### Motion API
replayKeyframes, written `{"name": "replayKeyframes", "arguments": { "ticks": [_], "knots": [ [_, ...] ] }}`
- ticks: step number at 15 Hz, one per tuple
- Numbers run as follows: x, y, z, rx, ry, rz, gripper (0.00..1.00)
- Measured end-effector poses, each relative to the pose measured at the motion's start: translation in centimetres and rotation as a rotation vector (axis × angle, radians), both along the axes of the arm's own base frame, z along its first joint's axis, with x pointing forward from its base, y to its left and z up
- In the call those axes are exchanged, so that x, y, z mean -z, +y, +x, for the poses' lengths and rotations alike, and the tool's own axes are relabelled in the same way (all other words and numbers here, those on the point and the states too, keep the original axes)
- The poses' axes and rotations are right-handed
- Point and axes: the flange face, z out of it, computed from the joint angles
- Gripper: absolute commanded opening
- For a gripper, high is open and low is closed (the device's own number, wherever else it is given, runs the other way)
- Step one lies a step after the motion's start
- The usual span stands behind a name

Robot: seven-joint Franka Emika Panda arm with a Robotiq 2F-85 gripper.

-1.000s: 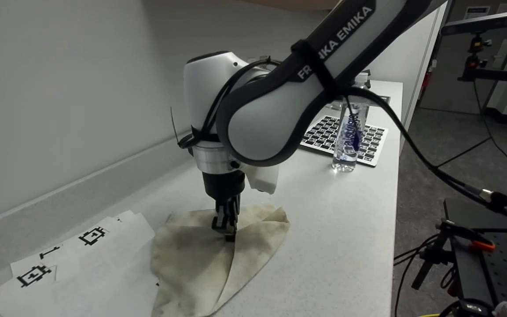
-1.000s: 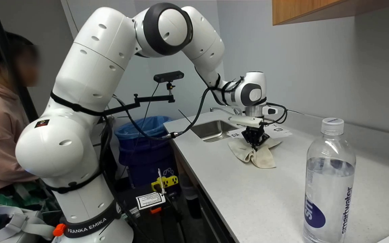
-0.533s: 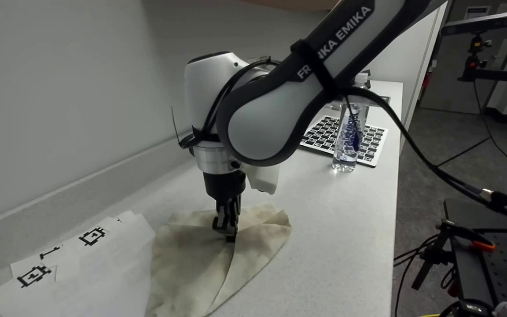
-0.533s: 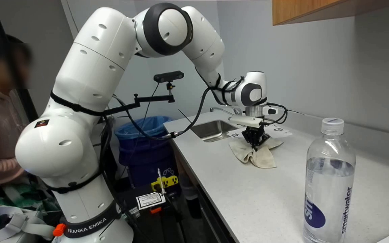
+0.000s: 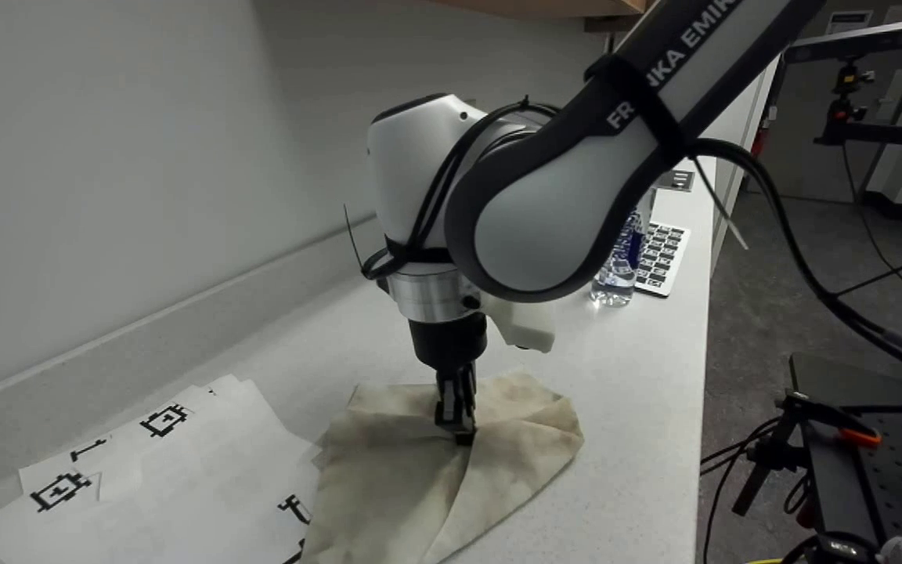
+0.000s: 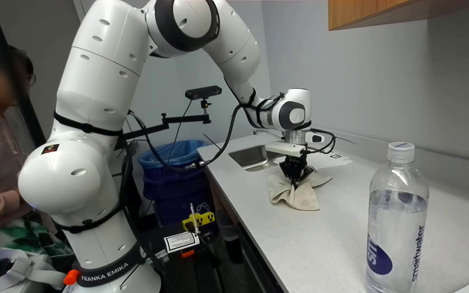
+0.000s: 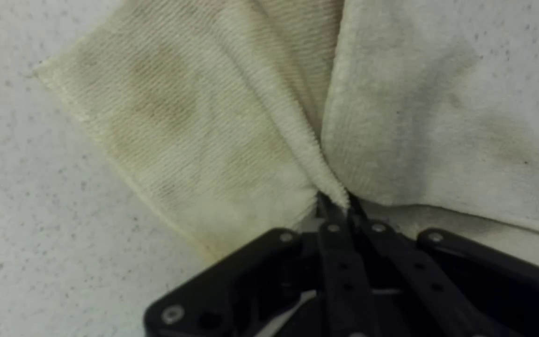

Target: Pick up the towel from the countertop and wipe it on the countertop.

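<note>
The cream, stained towel (image 5: 396,486) lies rumpled on the pale countertop (image 5: 623,439), its folds fanning out from where it is pinched. My gripper (image 5: 463,435) points straight down over the towel's middle, its tips at the cloth. In the wrist view a raised ridge of the towel (image 7: 157,107) runs in between the fingertips, and the gripper (image 7: 344,206) is shut on it. Both sides of the cloth still rest on the countertop (image 7: 31,210). An exterior view also has the towel (image 6: 301,199) spread below the gripper (image 6: 295,185); the fingertips partly sink into its folds.
White marker sheets (image 5: 185,478) lie beside the towel along the backsplash. A water bottle (image 6: 397,244) stands on the counter, near a checkered board (image 5: 662,258). A sink (image 6: 255,158) is set into the counter beyond the towel. A wooden cabinet (image 6: 385,14) hangs above.
In the last half second my gripper has slid across the countertop with the towel, away from the marker sheets and toward the bottle. More of the sheets now shows. The grip stays shut.
</note>
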Motion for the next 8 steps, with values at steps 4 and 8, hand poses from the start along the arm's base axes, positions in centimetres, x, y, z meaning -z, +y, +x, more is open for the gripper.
{"name": "replayKeyframes", "arguments": {
  "ticks": [4,8],
  "knots": [
    [0.1,-1.4,-3.4,-0.002,0.046,-0.029,0.01],
    [0.3,-3.2,-6.0,0.007,0.079,-0.053,0.01]
  ]
}}
